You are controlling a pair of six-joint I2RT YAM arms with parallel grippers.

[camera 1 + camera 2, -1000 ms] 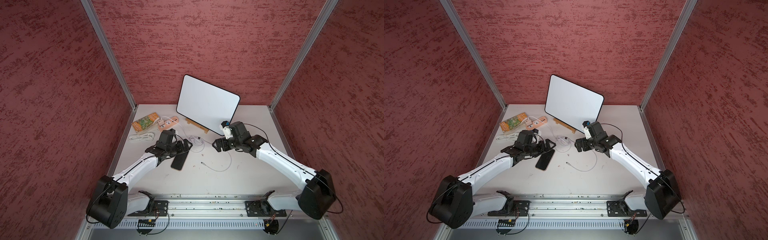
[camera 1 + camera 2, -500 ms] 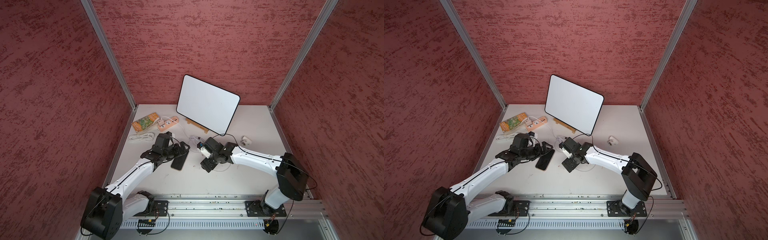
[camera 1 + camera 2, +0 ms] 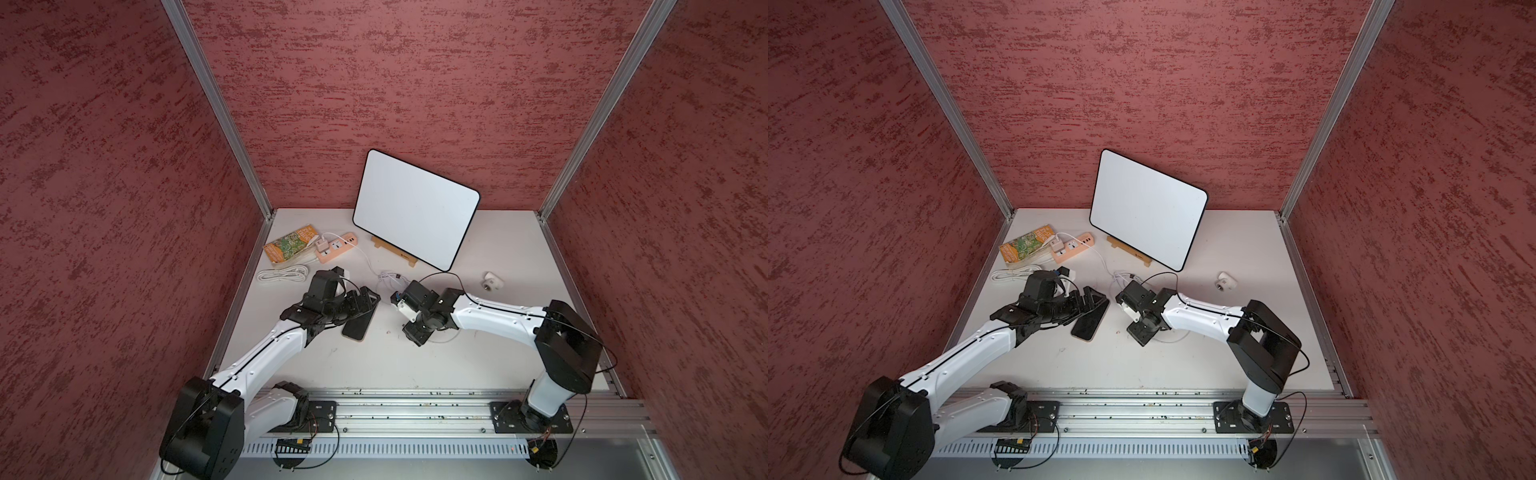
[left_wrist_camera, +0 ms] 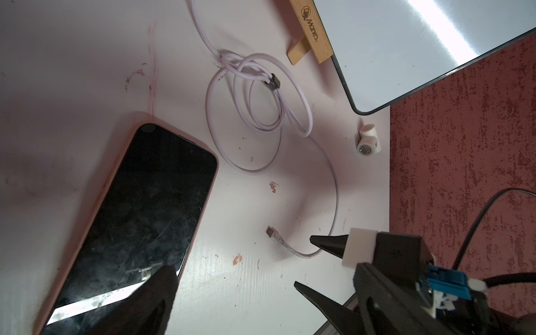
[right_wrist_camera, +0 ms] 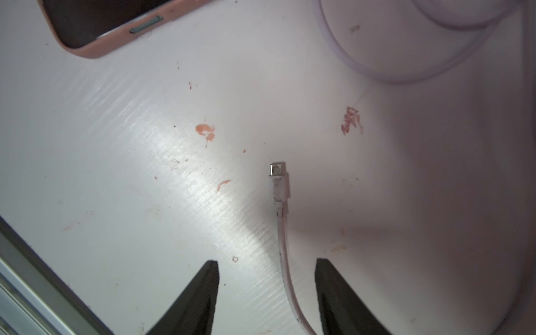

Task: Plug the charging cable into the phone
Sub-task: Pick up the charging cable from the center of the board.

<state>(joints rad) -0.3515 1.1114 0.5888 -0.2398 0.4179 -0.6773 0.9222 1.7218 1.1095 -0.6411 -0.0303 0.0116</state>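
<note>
Right hand (image 5: pixel 266 260) parted astride charging cable (image 5: pixel 280 203), phone (image 5: pixel 101 23) near

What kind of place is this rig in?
Probably a lab robot cell, not a real desk: red panel walls in aluminium posts, arms mounted on a rail, staged props like the phone and power strip.

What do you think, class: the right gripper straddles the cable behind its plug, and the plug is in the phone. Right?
No. The right wrist view shows the plug lying free on the table, apart from the phone. The right gripper does straddle the cable behind it.
</note>
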